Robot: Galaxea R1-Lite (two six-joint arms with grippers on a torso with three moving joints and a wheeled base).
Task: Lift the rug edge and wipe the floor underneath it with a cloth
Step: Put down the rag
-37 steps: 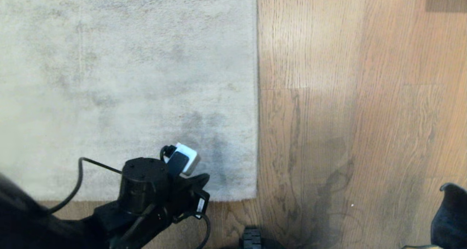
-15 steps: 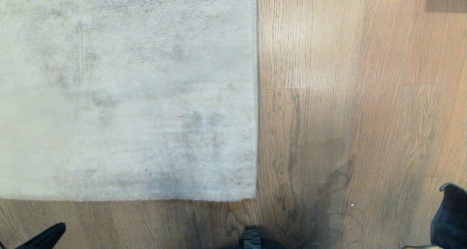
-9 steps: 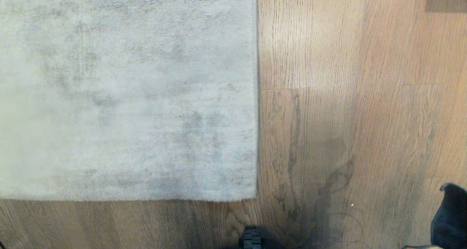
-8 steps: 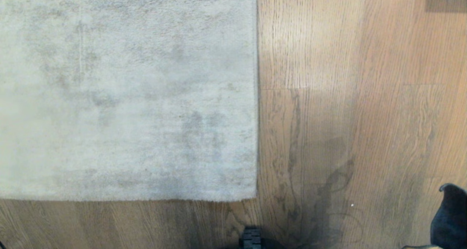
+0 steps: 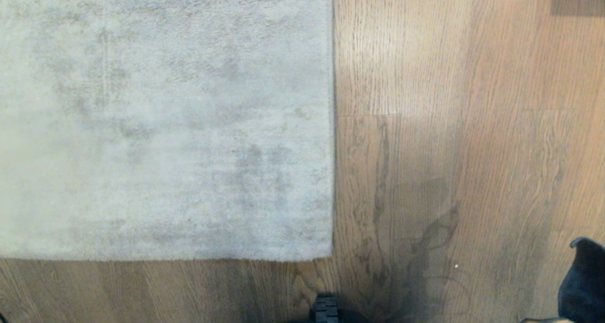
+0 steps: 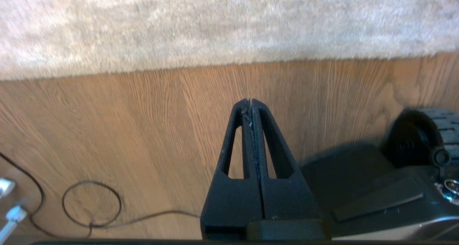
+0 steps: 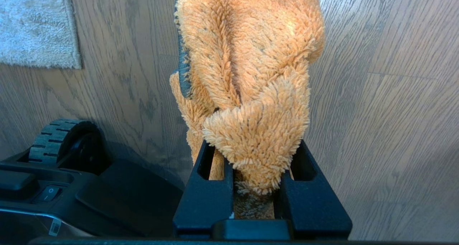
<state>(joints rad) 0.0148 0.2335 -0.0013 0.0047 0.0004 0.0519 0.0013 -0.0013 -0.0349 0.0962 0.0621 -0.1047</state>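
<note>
I have the rug [image 5: 165, 119] filling the upper left of the head view, flat on the floor [image 5: 449, 148]. Its rug edge [image 6: 229, 64] runs straight across the left wrist view, above the left gripper [image 6: 250, 103], jaws pressed together and empty, so that arm looks nearer. The right gripper [image 7: 256, 166] pinches the cloth [image 7: 251, 58] over bare planks.

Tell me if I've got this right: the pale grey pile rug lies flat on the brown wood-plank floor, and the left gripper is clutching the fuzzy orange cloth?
Not quite. The right gripper clutches the fuzzy orange cloth, as the right wrist view shows. The left gripper is shut and empty above the brown wood-plank floor. The pale grey pile rug does lie flat.
</note>
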